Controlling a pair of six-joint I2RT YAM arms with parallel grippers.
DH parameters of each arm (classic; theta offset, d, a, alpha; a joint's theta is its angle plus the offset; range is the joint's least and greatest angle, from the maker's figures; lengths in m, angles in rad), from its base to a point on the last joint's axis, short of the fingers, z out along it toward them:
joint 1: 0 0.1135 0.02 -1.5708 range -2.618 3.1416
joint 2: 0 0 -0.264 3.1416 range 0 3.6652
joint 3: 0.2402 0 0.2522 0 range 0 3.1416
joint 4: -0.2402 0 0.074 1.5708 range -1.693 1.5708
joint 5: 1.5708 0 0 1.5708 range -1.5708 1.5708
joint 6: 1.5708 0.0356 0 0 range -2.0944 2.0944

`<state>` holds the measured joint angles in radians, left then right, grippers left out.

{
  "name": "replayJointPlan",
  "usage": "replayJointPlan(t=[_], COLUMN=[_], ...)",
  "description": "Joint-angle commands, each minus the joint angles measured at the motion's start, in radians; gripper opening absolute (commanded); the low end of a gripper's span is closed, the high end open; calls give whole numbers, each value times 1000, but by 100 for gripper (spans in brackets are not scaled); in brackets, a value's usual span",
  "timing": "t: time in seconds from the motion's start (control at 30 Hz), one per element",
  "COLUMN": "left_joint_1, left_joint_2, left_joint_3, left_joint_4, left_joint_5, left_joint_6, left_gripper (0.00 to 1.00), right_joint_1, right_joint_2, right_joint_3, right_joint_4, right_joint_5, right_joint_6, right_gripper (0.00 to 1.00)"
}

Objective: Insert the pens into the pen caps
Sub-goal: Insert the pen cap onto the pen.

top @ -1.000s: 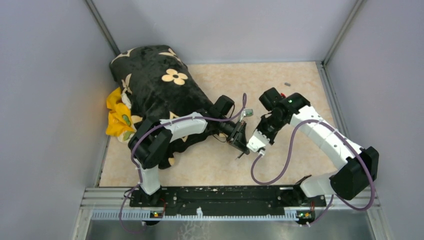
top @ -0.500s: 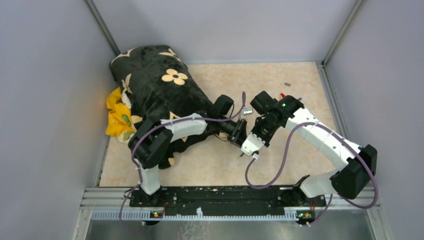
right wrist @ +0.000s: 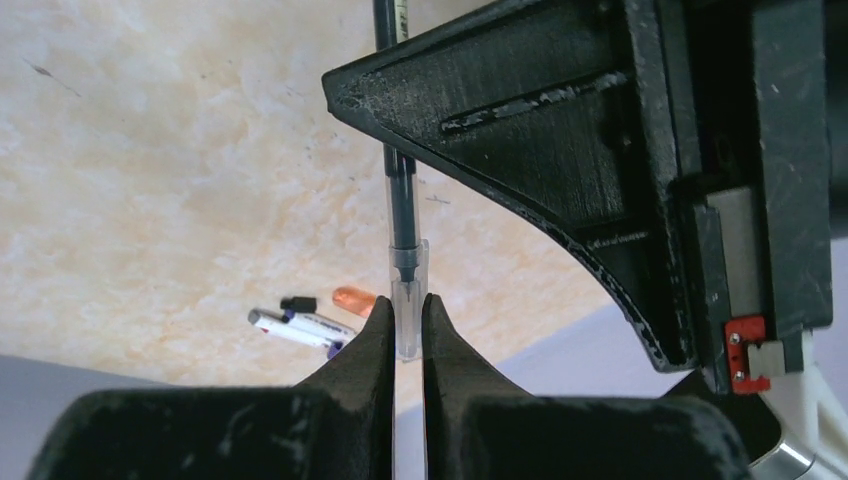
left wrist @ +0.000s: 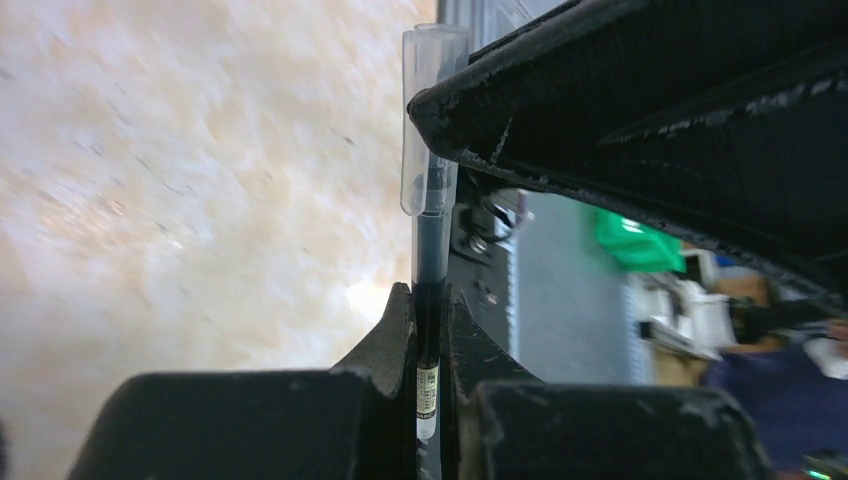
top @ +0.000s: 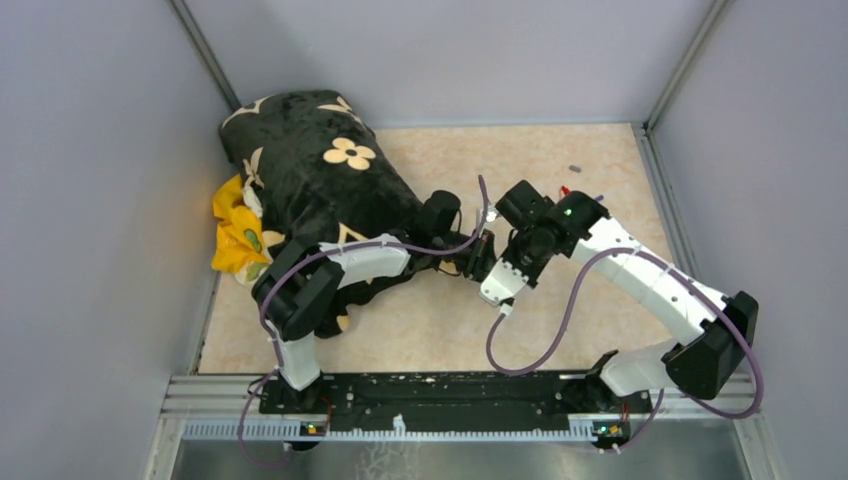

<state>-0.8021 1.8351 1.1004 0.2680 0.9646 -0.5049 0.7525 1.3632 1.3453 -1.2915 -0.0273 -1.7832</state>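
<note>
**Grip state.** The left gripper (left wrist: 428, 300) was clenched on the thin dark pen (left wrist: 430, 250), pinching the barrel at its labelled section. The right gripper (right wrist: 405, 312) was clenched on the clear pen cap (right wrist: 408, 280), holding it by the closed end with the mouth free.

**Location.** In the top view both tools met above the middle of the table (top: 590, 150). In the right wrist view the pen entered from 12 o'clock. Its tip sat just inside the cap's mouth, and the cap did not look fully seated.

A white-barrelled marker (right wrist: 300, 325) lay on the table at 8 o'clock from the cap. A small black cap (right wrist: 297, 302) and an orange piece (right wrist: 352, 297) lay beside it at 9 o'clock.

**Handling, as judged.**
- The pen looked very light, slim and stiff, and its smooth plastic was likely to slide or pivot between the pads under an end load.
- You were best placed holding the barrel low and square, keeping the free length short so it would not lever off-axis.
- The cap looked thin-walled and slick. A hard pinch could crack it or squirt it out, so a moderate hold near the closed end suited it.
- You needed to push along the pen's axis only, because any sideways load risked jamming the tip against the cap wall.
</note>
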Motion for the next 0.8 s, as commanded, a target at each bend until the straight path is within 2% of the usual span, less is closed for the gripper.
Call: replayJointPlan(t=[0.0,0.1,0.23,0.53,0.67,0.77], left_joint_1=[15,15,15,14,15,15], left_joint_2=[-58,-58,-36,-33,-42,-57], left_joint_3=[-42,-55,-39,-80,-107,-135], left_joint_4=[328,385,384,379,365,369], left_joint_5=[-205,-211,-182,-175,-195,-213], left_joint_6=[164,217,242,278,301,308], left_gripper=[0,0,0,0,0,0], right_joint_1=[41,41,48,57,58,59], right_joint_2=[-55,-74,-87,-84,-84,-91], right_joint_3=[39,40,38,84,154,191], right_joint_4=[-42,-32,-32,-6,-47,-91], right_joint_5=[-50,-28,10,69,33,-58], right_joint_6=[14,15,-8,18,49,104], right_gripper=[0,2,15,37,42,48])
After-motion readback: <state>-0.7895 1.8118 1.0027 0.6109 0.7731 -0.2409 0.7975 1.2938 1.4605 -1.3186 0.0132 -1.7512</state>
